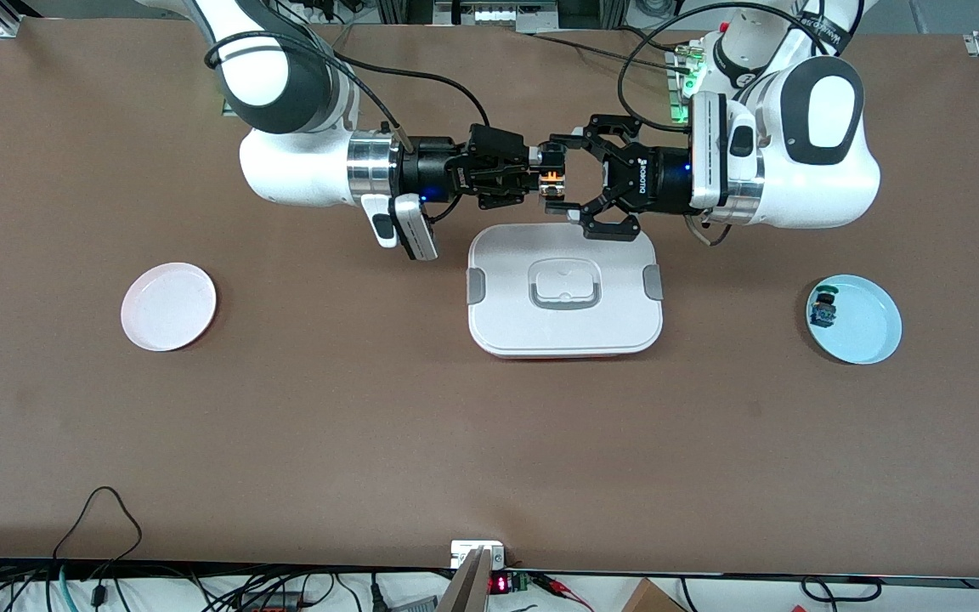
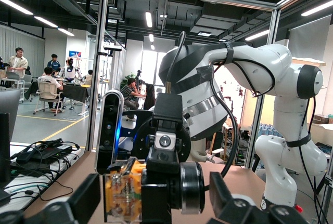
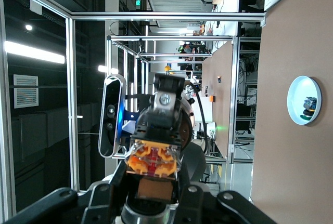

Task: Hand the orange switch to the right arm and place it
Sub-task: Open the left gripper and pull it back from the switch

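The orange switch (image 1: pixel 551 179) hangs in the air over the table, just above the white box's edge nearest the robots. My right gripper (image 1: pixel 538 178) is shut on it; in the right wrist view the orange block (image 3: pixel 153 160) sits clamped between the fingers of the right gripper (image 3: pixel 154 185). My left gripper (image 1: pixel 564 178) faces it, jaws wide open, one finger on each side of the switch without touching. In the left wrist view the switch (image 2: pixel 124 190) lies between the spread fingers of the left gripper (image 2: pixel 151 203).
A white lidded box (image 1: pixel 564 327) lies mid-table below the grippers. A white plate (image 1: pixel 168 306) lies toward the right arm's end. A light blue plate (image 1: pixel 868 327) toward the left arm's end holds a green-capped blue part (image 1: pixel 823 310).
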